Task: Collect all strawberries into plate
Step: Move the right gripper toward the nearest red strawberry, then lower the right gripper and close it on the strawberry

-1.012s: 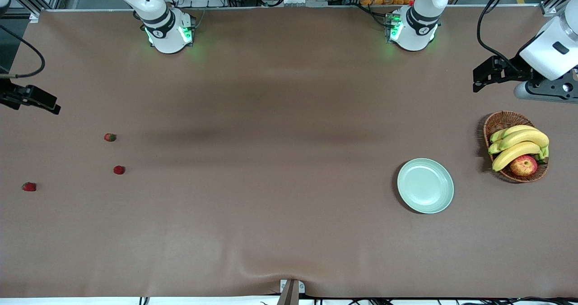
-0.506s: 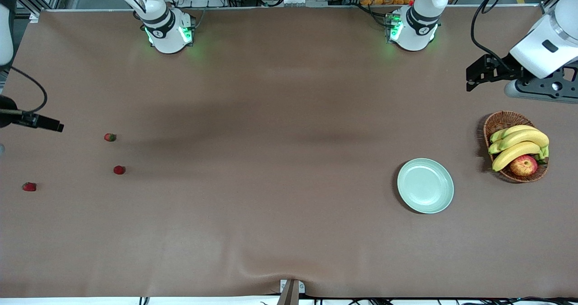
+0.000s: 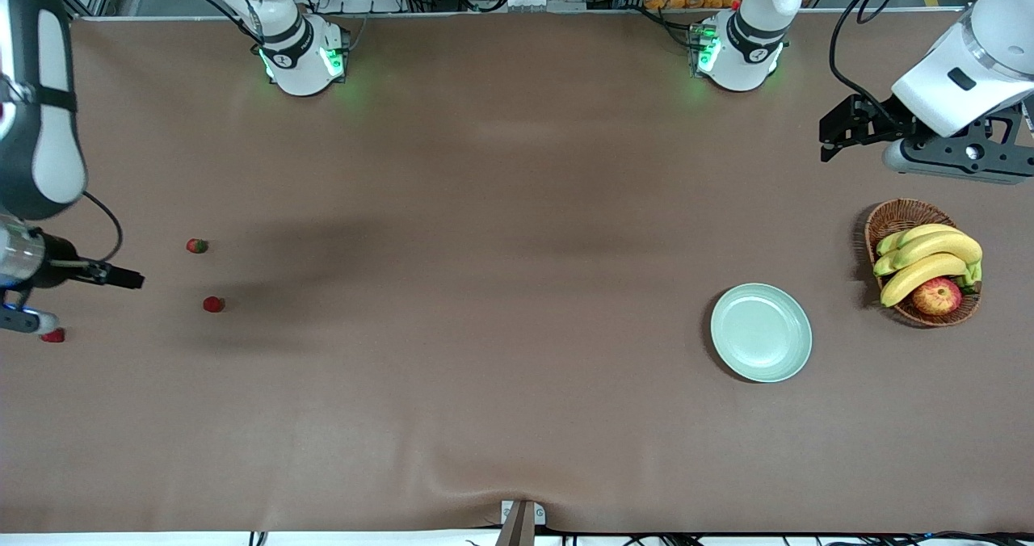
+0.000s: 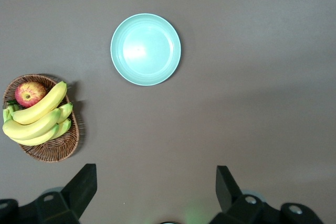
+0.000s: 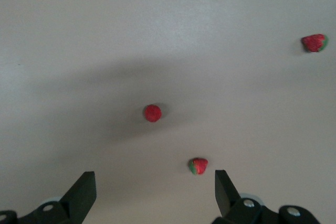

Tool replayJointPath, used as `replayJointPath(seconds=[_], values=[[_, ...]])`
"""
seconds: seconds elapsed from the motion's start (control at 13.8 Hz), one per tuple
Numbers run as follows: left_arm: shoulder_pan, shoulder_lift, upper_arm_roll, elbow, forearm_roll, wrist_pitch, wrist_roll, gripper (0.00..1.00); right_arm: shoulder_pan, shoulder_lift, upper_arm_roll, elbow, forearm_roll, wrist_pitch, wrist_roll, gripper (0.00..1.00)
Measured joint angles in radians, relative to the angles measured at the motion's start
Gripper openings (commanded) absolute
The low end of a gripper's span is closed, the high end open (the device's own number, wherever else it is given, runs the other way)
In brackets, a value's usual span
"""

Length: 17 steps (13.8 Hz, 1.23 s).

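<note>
- The round pale mint-green plate lies flat on the brown table cover, toward the left arm's end, and nothing is on it.
- The small red strawberry nearest to the front camera lies at the right arm's end of the table, partly hidden under the right arm's wrist.
- A 2nd small red strawberry lies a little farther from the camera and more toward the table's middle.
- The brown woven wicker basket stands near the plate, closer to the left arm's end; it holds the yellow bananas and the red-yellow apple.
- The 3rd small red strawberry lies farther from the camera than the 2nd one; all 3 are well apart from the plate.
- The right gripper hangs over the strawberries with its fingers spread apart and holds nothing.
- The left gripper hangs over the bare cover, over a place farther from the camera than the basket; its fingers are also spread apart and hold nothing.
</note>
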State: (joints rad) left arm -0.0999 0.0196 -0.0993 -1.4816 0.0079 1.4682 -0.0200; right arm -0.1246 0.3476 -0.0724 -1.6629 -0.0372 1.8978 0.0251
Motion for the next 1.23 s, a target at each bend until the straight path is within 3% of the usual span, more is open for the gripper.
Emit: replayJointPath(seconds=[0.8, 1.23], values=[[0.001, 0.0, 0.001, 0.0, 0.0, 0.0, 0.0, 1.0, -0.019, 0.067, 0.0, -0.062, 0.025, 0.121, -0.023, 1.0], [0.001, 0.0, 0.001, 0.0, 0.0, 0.0, 0.0, 1.0, -0.027, 0.122, 0.001, -0.198, 0.033, 0.382, -0.057, 1.0]])
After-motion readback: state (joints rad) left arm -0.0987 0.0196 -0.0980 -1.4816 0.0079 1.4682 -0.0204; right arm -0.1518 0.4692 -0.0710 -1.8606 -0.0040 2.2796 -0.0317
